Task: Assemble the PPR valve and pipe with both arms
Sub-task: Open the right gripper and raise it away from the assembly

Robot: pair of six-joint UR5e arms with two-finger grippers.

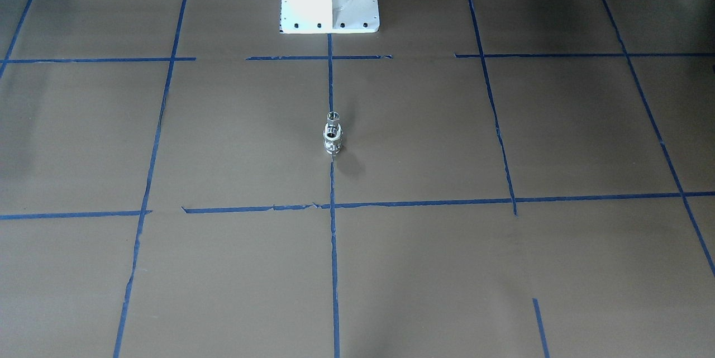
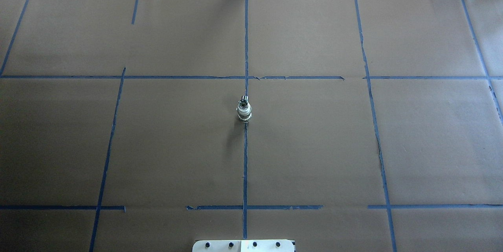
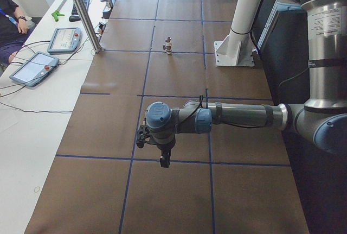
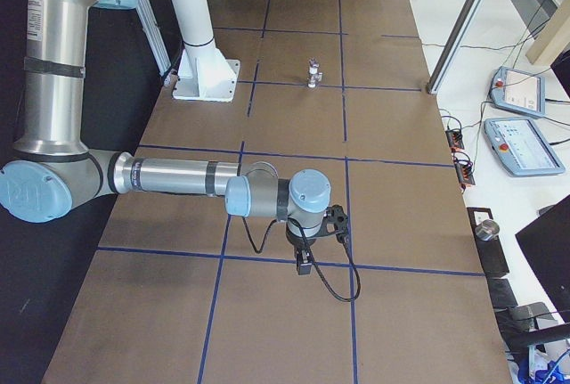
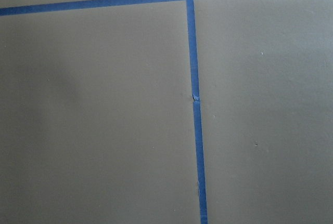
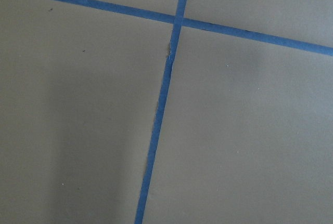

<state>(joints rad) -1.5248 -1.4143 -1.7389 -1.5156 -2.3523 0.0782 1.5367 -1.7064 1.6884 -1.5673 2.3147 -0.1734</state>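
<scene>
**Position.** The valve (image 2: pixel 244 113) stands upright on the centre tape line (image 2: pixel 245 165), about midway between the left and right ends of the desk (image 2: pixel 314 146). The pipe (image 2: pixel 244 101) sits on top of the valve and touches it. Whether it is fully seated is too small to tell.

**Grippers.** The left gripper (image 3: pixel 161 157) hangs over the desk's left end and the right gripper (image 4: pixel 305 259) over its right end. Both are well apart from the parts. Neither holds anything that can be seen, and I cannot tell whether the fingers are spread or closed.

**Assessment.** The joint looks made or nearly made. If it needs pressing home, one gripper should clamp the valve low on its white body. The other should push the pipe straight down the axis. The stack has a narrow footing and would tip easily.
</scene>
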